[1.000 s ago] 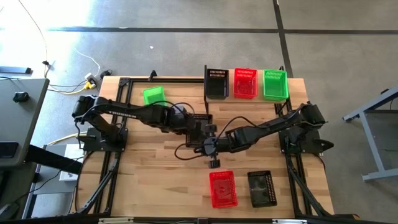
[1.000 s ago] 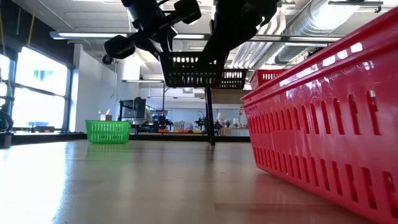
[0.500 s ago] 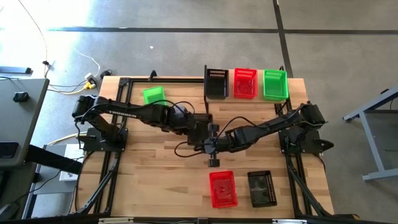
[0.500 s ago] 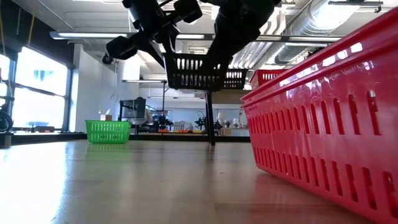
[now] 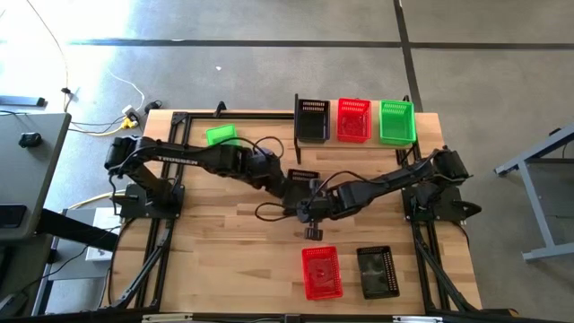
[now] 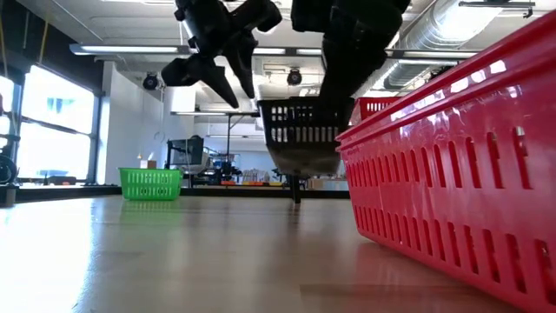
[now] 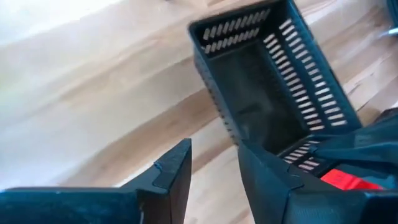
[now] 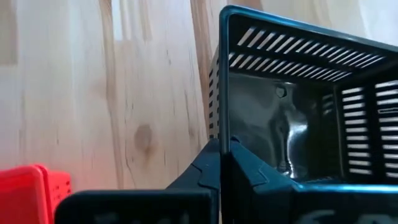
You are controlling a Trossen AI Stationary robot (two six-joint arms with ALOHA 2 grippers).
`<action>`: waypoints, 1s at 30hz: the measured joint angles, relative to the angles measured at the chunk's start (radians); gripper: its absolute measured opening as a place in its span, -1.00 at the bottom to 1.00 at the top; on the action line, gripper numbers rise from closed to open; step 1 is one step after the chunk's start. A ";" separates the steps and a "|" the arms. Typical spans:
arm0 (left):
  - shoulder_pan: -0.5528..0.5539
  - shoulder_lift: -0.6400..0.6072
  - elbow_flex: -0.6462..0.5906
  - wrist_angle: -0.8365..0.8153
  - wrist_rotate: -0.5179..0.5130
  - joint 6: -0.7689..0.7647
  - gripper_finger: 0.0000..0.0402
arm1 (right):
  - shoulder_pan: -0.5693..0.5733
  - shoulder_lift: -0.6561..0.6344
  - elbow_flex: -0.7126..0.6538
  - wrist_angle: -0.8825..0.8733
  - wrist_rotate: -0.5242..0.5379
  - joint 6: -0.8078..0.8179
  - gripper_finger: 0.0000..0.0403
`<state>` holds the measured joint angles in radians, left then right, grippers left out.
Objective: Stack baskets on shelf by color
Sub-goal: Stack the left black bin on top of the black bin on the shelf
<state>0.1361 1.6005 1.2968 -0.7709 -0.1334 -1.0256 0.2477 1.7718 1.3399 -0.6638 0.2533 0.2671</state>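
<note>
The right tool (image 8: 222,163) pinches the black basket (image 8: 298,118) by its thin rim. The left tool (image 7: 214,163) is apart, letting go. The basket looks light, stiff and tippy.

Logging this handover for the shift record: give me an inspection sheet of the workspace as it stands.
Surface: wooden tabletop, nothing spilled.
Job's things: shelf carries a black, a red and a green basket. Loose green basket far left; red basket and black basket near front.
Grippers: right gripper shut on held black basket above the table; left gripper open beside it.
Clutter: nothing seen.
Cables: arm cable loops over the table; floor leads at left.
Surroundings: grey desk at left.
</note>
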 joint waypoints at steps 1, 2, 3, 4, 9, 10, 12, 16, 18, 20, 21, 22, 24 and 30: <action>0.007 0.000 0.000 -0.001 0.000 0.026 -0.38 | 0.003 0.000 0.000 -0.010 0.000 0.007 -1.00; 0.014 0.000 0.000 -0.001 0.000 0.053 -0.39 | 0.008 -0.003 0.000 -0.015 -0.003 0.016 -1.00; 0.022 0.000 0.000 -0.002 0.000 0.077 -0.40 | 0.013 -0.008 0.000 -0.024 -0.011 0.025 -1.00; 0.029 0.000 0.000 -0.003 0.000 0.102 -0.40 | 0.016 -0.013 0.000 -0.028 -0.018 0.036 -1.00; 0.074 -0.020 0.001 -0.025 -0.001 0.227 -0.44 | 0.035 -0.065 0.000 -0.050 -0.025 0.094 -1.00; 0.084 -0.026 0.001 -0.026 -0.001 0.250 -0.44 | 0.036 -0.079 0.000 -0.051 -0.027 0.101 -1.00; 0.106 -0.045 0.001 -0.026 -0.001 0.296 -0.45 | 0.035 -0.099 0.000 -0.055 -0.050 0.119 -1.00; 0.150 -0.092 0.001 -0.025 -0.001 0.378 -0.46 | 0.035 -0.143 0.000 -0.058 -0.065 0.135 -1.00; 0.168 -0.116 0.001 -0.020 -0.002 0.417 -0.46 | 0.034 -0.162 0.000 -0.058 -0.065 0.135 -1.00; 0.191 -0.142 0.001 -0.020 -0.002 0.450 -0.46 | 0.034 -0.181 0.000 -0.056 -0.059 0.135 -1.00; 0.199 -0.156 0.001 -0.018 -0.002 0.465 -0.46 | 0.034 -0.195 0.000 -0.055 -0.051 0.134 -1.00; 0.207 -0.168 0.001 -0.016 -0.002 0.478 -0.46 | 0.034 -0.206 0.000 -0.055 -0.046 0.131 -1.00; 0.224 -0.189 0.001 -0.016 -0.004 0.504 -0.47 | 0.034 -0.230 0.000 -0.046 -0.042 0.113 -1.00; 0.260 -0.240 0.001 -0.007 -0.006 0.593 -0.47 | 0.029 -0.309 0.000 -0.001 0.018 0.006 -1.00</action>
<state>0.3959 1.3608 1.2980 -0.7779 -0.1394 -0.4322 0.2765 1.4628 1.3399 -0.6652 0.2714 0.2735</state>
